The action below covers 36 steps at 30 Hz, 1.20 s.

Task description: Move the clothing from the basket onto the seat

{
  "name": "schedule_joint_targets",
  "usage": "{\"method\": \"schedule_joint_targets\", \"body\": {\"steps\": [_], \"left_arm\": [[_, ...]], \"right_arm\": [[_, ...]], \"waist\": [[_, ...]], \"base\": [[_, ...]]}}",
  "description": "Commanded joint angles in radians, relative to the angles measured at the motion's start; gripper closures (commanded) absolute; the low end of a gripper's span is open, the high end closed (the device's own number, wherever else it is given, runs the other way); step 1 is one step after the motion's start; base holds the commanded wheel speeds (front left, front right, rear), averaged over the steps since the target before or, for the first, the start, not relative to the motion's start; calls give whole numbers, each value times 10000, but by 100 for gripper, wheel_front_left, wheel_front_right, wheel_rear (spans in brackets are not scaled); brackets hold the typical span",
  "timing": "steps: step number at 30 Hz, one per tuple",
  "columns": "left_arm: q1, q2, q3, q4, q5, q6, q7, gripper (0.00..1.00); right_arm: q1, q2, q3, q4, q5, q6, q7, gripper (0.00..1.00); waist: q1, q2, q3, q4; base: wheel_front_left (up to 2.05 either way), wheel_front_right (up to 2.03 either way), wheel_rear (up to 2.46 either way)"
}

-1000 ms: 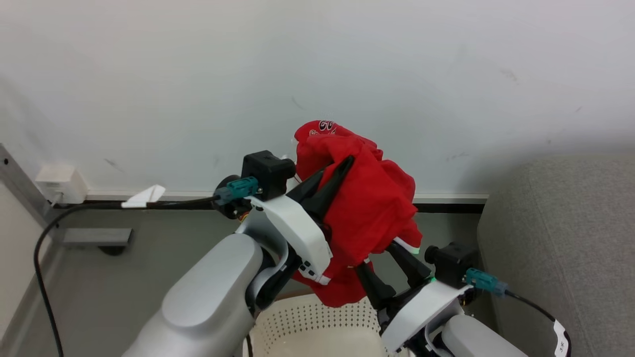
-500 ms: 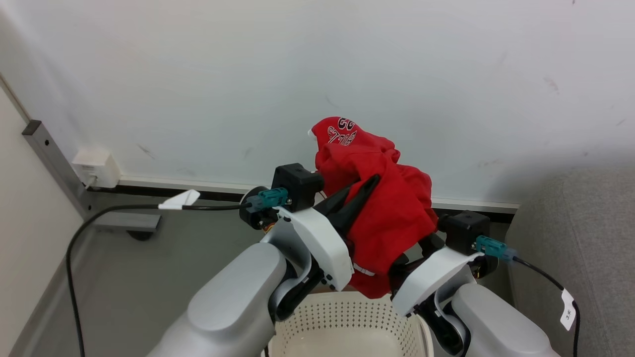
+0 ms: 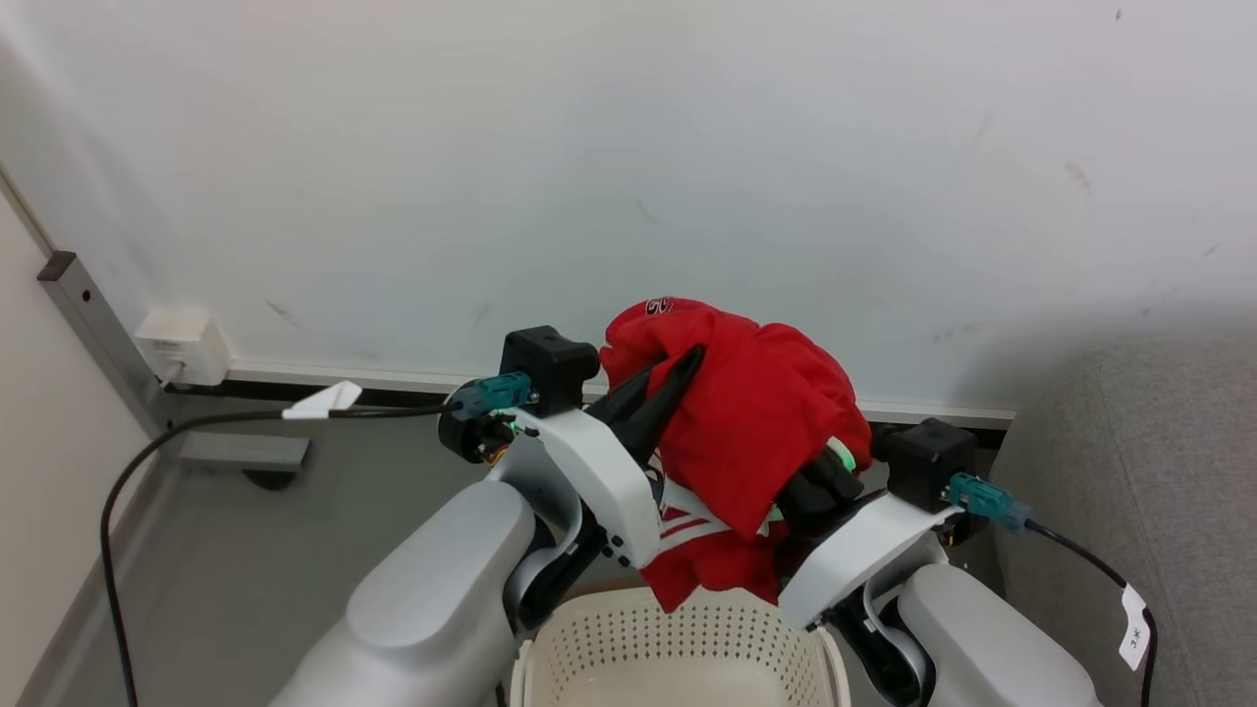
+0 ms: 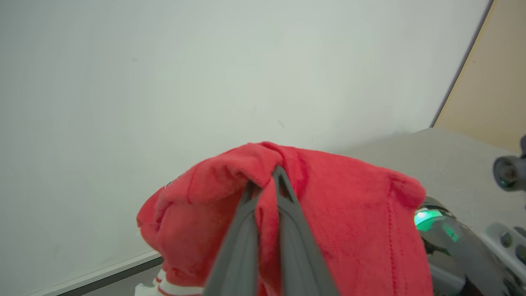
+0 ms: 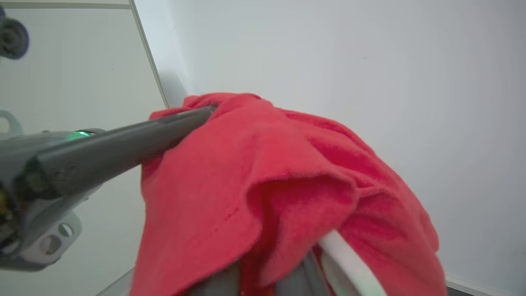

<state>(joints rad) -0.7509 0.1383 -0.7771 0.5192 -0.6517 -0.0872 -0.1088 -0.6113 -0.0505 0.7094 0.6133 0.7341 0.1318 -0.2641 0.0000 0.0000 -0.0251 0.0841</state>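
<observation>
— Looking down from the head camera, where was the clothing (image 3: 756,422)?

— Bunched in the air at the middle of the view, clear above the basket (image 3: 609,648), which sat at six o'clock of it. The grey seat (image 3: 1159,471) lay at four o'clock, apart from the cloth.

— And the left gripper (image 3: 687,358)?

— Clamped on a fold of the red fabric. In the left wrist view its fingers (image 4: 242,246) met at the tips with a thin ridge of cloth pinched between them, and the rest of the garment draped down on both sides of them.

— The right gripper (image 3: 823,481)?

— It was at four o'clock of the bundle, running up under the drape. Its own wrist view showed two grey finger bases at six o'clock, with red cloth over and between them and the tips hidden. It was gripping the cloth.

— Anything else?

— White-striped trim hung at seven o'clock of the bundle, just above the basket's rim. A pale wall (image 3: 628,147) stood behind.
</observation>
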Motion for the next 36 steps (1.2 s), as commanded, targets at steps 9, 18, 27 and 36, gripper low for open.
{"method": "schedule_joint_targets", "body": {"steps": [9,18,27,36], "left_arm": [[232,131,-11,317,-161,49,-207,100],[354,147,-18,411,-255,95,-263,0],[617,311,-145,173,-116,203,-466,0],[920,538,-258,-237,1,291,-782,0]], "right_arm": [[492,-266,-555,-714,-625,-22,-5,100],[596,-548,-750,-1020,-899,-22,-6,100],[704,-1094,-1204,-1509,-1279,-22,-6,100],[763,-1633,-1780,-2030,-1694,-22,-5,100]], "waist": [[0,0,-74,-195],[0,0,-171,-203],[0,0,-215,-418],[0,0,-133,-1251]], "base": [[0,0,0],[0,0,0],[0,0,0],[0,0,0]]}}
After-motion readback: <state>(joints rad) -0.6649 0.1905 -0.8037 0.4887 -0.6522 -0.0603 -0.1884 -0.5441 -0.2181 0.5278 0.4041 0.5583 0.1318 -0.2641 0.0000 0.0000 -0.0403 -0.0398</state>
